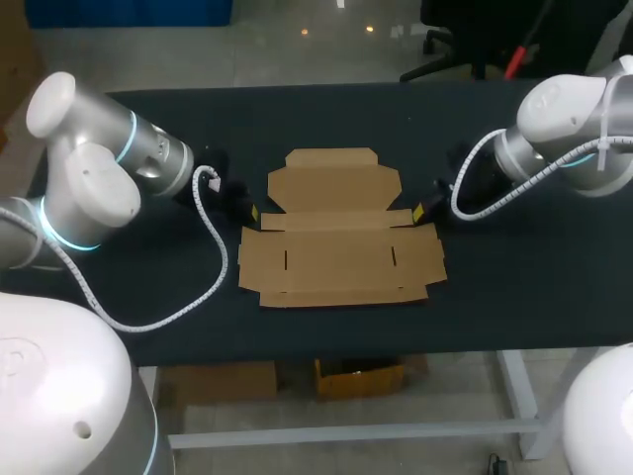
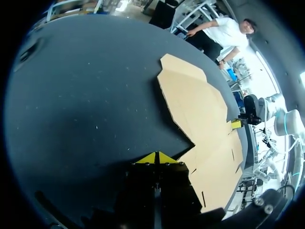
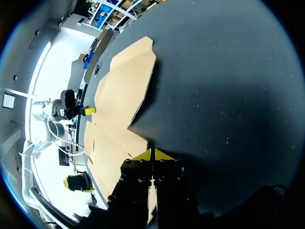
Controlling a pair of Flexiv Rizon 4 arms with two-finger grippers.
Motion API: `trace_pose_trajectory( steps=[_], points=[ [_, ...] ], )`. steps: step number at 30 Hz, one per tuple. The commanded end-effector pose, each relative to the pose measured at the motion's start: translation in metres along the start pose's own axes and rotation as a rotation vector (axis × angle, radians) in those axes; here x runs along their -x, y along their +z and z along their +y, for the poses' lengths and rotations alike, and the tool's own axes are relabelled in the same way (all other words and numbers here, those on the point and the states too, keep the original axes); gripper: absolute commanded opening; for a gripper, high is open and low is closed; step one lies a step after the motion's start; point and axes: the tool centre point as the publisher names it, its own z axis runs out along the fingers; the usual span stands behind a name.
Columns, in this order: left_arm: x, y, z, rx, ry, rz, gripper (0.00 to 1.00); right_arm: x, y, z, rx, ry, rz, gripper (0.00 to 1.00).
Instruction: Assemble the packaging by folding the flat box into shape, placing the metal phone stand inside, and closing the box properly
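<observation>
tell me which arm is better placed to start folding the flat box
Right, marginally. The right end effector, shut, sits at the flat cardboard box's side-flap edge; the left end effector, also shut, sits just off its opposite notch. Nearly mirrored, so either could start.

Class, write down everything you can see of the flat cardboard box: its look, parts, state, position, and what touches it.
The flat cardboard box is plain brown, die-cut and fully unfolded, lying flat on the black table near its middle. A narrower rear panel with clipped corners joins a wider front panel bearing two short slits, and small flaps stick out at the sides. The left gripper and right gripper sit at its side notches; whether they touch it cannot be told.
</observation>
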Motion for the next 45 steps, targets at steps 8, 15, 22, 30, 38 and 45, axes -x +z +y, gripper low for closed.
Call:
trace_pose_trajectory(
  steps=[8,15,22,30,38,45],
  points=[
    [-0.006,-0.001,0.003,0.033,0.012,0.017,0.0,-0.003,0.003,-0.001,0.007,0.0,0.015,0.0],
    [-0.005,0.001,0.003,0.059,0.007,0.019,0.0,-0.003,0.001,-0.002,0.014,0.001,0.015,0.0],
    [-0.002,0.002,0.003,0.082,-0.009,0.009,0.0,-0.003,0.001,-0.003,0.017,0.004,0.015,0.0],
    [-0.007,-0.001,0.01,0.1,0.0,0.023,0.0,-0.002,0.001,-0.003,0.02,0.009,0.014,0.0],
    [-0.008,-0.001,0.015,0.108,-0.002,0.017,0.0,-0.002,0.001,-0.003,0.018,0.01,0.017,0.0],
    [-0.014,0.002,0.013,0.108,-0.002,0.026,0.0,-0.003,0.001,-0.004,0.022,0.009,0.02,0.0]
  ],
)
